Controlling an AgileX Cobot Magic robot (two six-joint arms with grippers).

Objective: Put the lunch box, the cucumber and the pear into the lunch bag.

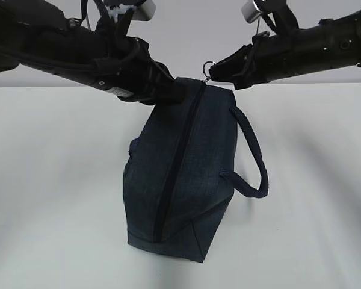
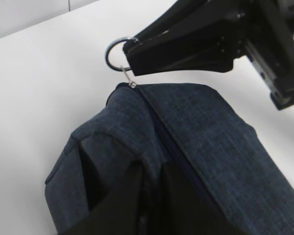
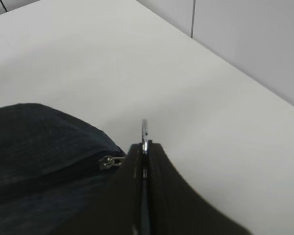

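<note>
From the exterior view, the lunch bag (image 1: 180,174) stands on the white table (image 1: 48,180), its zipper (image 1: 177,168) closed along the whole top. The left claw (image 1: 171,91) is clenched on the bag's fabric at the far corner, and the right claw (image 1: 219,72) pinches the silver ring pull (image 1: 209,65) just beside it. No lunch box, cucumber or pear shows.

From the left wrist view, dark cloth bunches between the left claw's fingers (image 2: 120,196); just ahead, the right claw (image 2: 132,51) grips the ring pull (image 2: 115,53).

From the right wrist view, the jaws are shut flat on the ring (image 3: 144,132), the slider (image 3: 108,161) to their left.

To zip shut well, I judge the left should hold firm as anchor while the right draws straight along the zipper line, keeping the ring from slipping.
</note>
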